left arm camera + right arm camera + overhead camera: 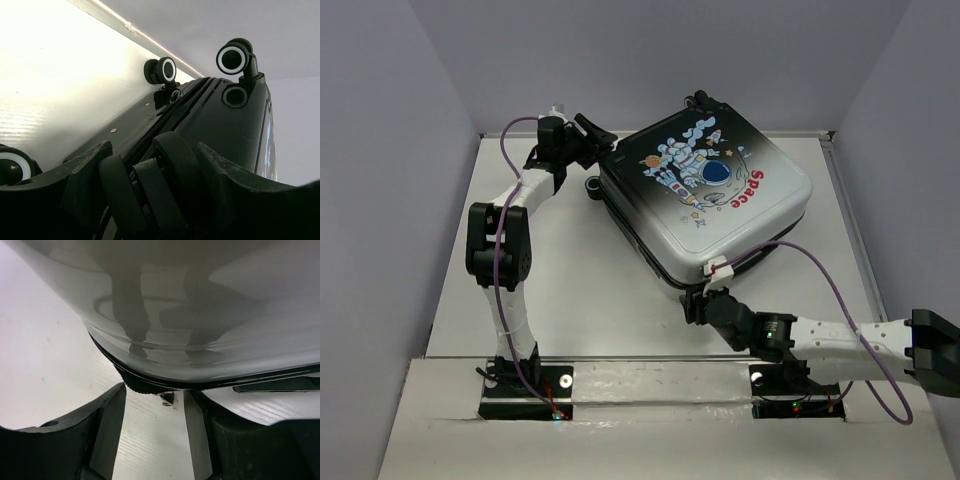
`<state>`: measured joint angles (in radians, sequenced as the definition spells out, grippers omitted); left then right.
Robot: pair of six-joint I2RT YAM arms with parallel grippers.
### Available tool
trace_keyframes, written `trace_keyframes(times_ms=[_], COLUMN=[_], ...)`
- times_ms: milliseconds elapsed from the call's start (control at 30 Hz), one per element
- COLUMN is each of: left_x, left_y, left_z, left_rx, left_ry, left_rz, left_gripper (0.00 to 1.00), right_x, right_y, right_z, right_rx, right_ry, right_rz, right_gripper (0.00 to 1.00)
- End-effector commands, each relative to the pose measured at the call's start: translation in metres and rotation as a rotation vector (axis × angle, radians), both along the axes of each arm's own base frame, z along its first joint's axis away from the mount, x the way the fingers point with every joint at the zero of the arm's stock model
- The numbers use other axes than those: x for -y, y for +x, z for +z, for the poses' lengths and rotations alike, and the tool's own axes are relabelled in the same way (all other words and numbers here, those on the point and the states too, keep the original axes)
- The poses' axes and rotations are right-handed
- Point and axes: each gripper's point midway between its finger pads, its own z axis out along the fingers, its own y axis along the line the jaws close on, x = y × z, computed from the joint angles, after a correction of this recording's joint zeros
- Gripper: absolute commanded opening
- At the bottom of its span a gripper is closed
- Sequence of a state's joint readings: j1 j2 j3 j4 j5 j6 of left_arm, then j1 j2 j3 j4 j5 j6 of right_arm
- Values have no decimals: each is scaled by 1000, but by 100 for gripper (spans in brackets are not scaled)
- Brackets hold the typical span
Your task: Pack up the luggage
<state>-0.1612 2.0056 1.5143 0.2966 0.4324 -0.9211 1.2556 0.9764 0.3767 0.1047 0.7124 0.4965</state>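
Luggage (pixel 720 190), small black-to-silver hard-shell wheeled suitcase w/ astronaut print, lies closed and flat on white surface (pixel 570 290), right of centre. Left gripper (pixel 600 145) clamps black caster wheel (pixel 145 185) at far-left corner. Right gripper (pixel 705 295) spread at near edge, metal zip pull (pixel 170 399) between fingers.

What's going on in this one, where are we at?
The luggage lies shut and flat on the table, astronaut print up. The left tool straddles a wheel at the far corner; whether it clamps it is unclear. The right tool sits open at the near corner, with a small metal tab on the case's seam, likely a zip pull, between its fingers and not gripped.
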Motion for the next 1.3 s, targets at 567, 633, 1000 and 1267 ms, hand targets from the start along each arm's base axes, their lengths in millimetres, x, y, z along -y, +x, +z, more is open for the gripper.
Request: trace_keyframes(times_ms=[567, 633, 1000, 1267], left_x=[-10, -14, -55, -47], left_y=[-64, -72, -158, -229], left_z=[-46, -43, -51, -32], left_rx=[-9, 0, 26, 128], left_ry=[-51, -61, -39, 109], left_rz=[55, 64, 181, 140], left_gripper=[6, 6, 6, 6], right_x=[-170, -174, -18, 35], right_y=[-35, -36, 48, 21], right_z=[76, 68, 129, 98], right_rx=[110, 91, 144, 43], right_ry=[235, 230, 348, 316], right_rz=[239, 241, 78, 53], right_gripper=[7, 7, 7, 7])
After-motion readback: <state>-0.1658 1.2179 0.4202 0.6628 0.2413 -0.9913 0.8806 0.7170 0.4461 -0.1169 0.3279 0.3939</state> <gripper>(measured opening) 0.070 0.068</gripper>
